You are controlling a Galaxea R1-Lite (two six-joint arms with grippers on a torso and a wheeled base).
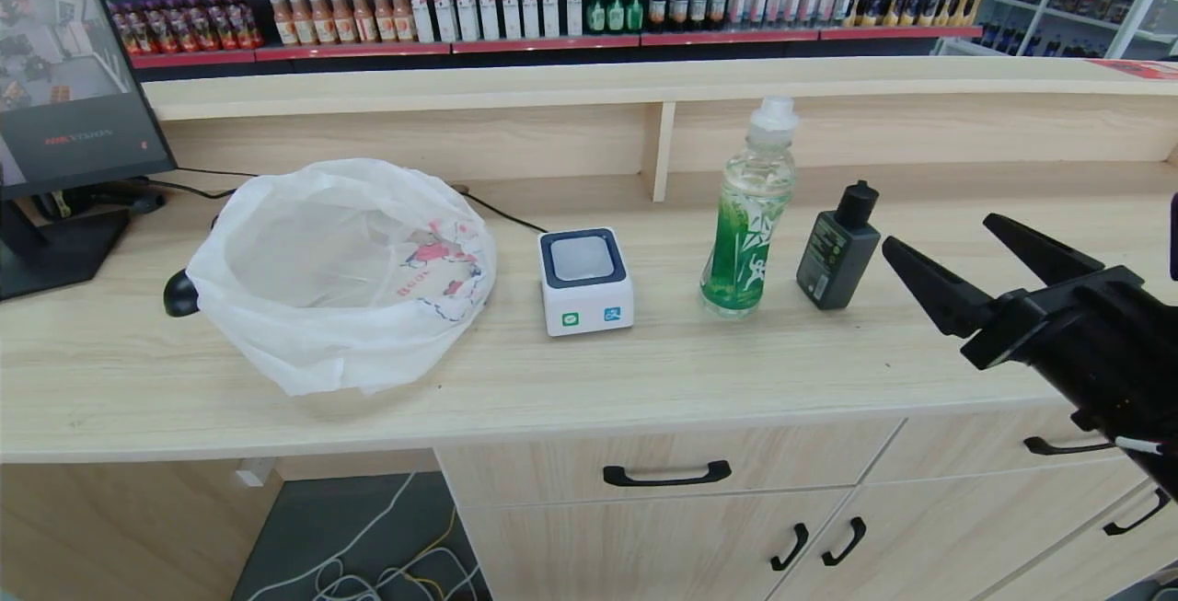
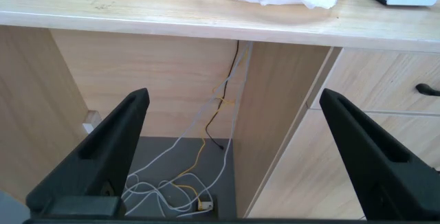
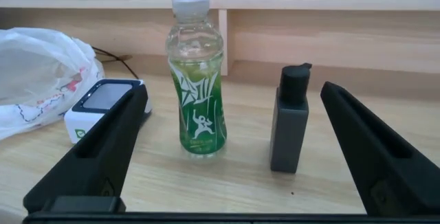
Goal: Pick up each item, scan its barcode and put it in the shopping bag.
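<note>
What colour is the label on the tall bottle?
The label is green with white markings; clearest in the right wrist view.

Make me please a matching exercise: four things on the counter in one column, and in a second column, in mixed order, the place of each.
Things
1. shopping bag
2. scanner
3. green bottle
4. dark bottle

Places
A. between the bag and the green bottle
B. nearest to the open right pincer
C. farthest to the robot's left of the four
D. between the scanner and the dark bottle

Pairs: 1-C, 2-A, 3-D, 4-B
</note>
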